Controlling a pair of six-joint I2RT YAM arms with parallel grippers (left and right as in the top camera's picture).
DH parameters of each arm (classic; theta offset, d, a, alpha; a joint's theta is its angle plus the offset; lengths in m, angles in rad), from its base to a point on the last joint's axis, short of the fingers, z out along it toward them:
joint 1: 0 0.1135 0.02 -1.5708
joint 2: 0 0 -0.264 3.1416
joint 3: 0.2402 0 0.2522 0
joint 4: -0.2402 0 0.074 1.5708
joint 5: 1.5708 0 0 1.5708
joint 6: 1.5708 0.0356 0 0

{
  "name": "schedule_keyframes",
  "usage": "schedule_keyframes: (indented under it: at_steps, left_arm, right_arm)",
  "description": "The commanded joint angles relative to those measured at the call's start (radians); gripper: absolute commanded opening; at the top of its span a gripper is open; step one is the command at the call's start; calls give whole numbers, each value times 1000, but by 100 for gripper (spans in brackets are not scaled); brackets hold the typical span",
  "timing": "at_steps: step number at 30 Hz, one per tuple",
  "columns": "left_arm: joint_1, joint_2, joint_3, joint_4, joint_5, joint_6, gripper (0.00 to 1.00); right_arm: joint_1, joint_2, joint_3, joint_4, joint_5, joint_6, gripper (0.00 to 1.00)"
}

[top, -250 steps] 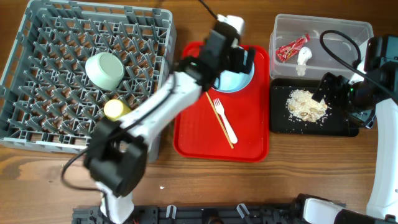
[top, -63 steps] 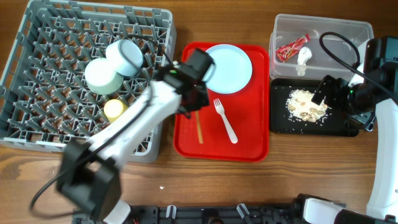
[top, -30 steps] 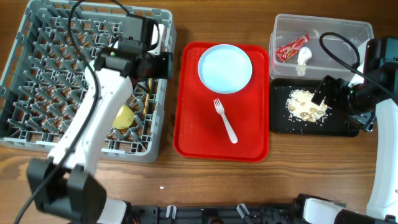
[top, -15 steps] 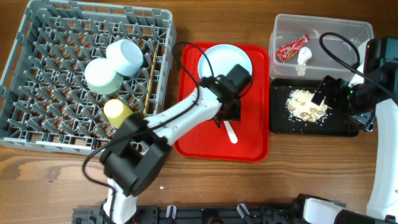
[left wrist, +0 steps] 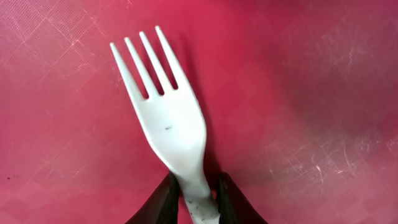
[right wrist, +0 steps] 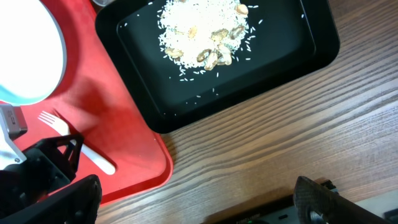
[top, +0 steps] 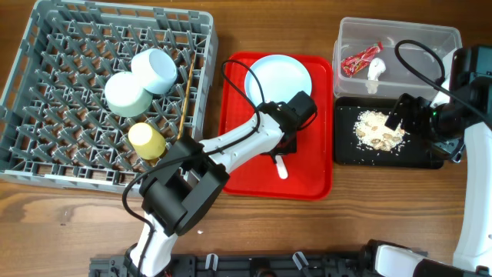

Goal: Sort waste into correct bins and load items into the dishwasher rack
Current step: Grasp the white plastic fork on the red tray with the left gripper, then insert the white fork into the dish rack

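Observation:
The white fork [left wrist: 168,118] lies on the red tray [left wrist: 323,74], and my left gripper [left wrist: 198,202] is shut on its handle just behind the tines. From overhead the left gripper [top: 283,150] is low over the tray, the fork's handle end [top: 282,170] poking out below it. The white plate [top: 278,83] sits at the tray's far end. The grey rack [top: 61,46] holds the green bowl [top: 127,94], blue bowl [top: 156,69], yellow cup [top: 146,140] and chopsticks [top: 185,100]. My right gripper [right wrist: 193,205] is open over the black tray, holding nothing.
The clear tub [top: 430,38] at the back right holds the red wrapper [top: 361,58] and a white scrap [top: 375,71]. In front of it, the black tray [top: 346,150] carries the crumbs [top: 377,129]. The right arm [top: 453,100] hangs over that tray's right end.
My left arm swung from the rack, where the chopsticks now lie, to the red tray and dropped onto the fork; its jaws closed on the handle. The right arm stayed still.

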Motion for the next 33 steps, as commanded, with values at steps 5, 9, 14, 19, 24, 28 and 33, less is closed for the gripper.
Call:
schedule_keyframes:
  at_steps: [5, 9, 14, 19, 24, 28, 33]
  left_arm:
    - [-8, 43, -7, -16, 12, -13, 10]
    - [-2, 6, -3, -34, 11, -12, 8]
    - [36, -140, -1, -42, 4, 25, 4]
    - [144, -356, -1, -71, -58, 221, 4]
    - [376, -449, -1, -110, -81, 522, 4]
    - [538, -398, -2, -98, -77, 663, 4]
    - [605, -315, -1, -32, 18, 700, 4]
  right_arm:
    - [-3, -13, 19, -4, 14, 8, 100]
    - [-3, -13, 19, -4, 14, 7, 100]
    - [-3, -13, 19, -4, 14, 8, 100]
    - [-3, -13, 19, -4, 14, 8, 100]
    - [-3, -13, 19, -4, 14, 8, 100]
    - [-3, -13, 19, -5, 14, 8, 100]
    - [-3, -13, 19, -5, -2, 8, 100]
